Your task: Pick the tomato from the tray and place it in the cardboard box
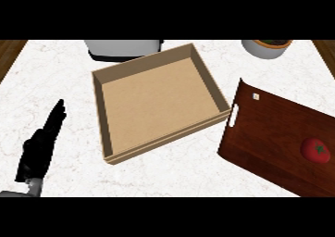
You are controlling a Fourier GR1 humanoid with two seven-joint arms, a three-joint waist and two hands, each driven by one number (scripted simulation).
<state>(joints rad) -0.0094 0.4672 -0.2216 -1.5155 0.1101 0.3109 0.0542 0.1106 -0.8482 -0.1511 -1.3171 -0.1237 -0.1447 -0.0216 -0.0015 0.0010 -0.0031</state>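
Head view looks down on a white marble counter top [61, 74] with faint grey lines in it. Near the middle sits a wide, shallow, brown cardboard box [160, 104] with low walls and an open top, turned a bit so one corner points up and away. Nothing lies inside it. To the right of the box is a dark red-brown wooden tray [273, 134], flat and also turned at a slant, with a thin white slot handle [233, 115] cut in the edge that faces the box. The tray and the box are right beside each other and meet at the box's right corner. A small round red tomato [316, 150] with a green star-shaped top lies on the tray, near the right edge of the view and well apart from the box. At the lower left, the black left hand [40, 143] comes up from a grey forearm [23, 189]. Its fingers are straight and held together, pointing up and away, and it holds nothing. It rests over the counter to the left of the box, apart from it. No right hand shows. At the far edge stand a grey and white appliance [122, 48] and a round white pot with dark soil [267, 46].
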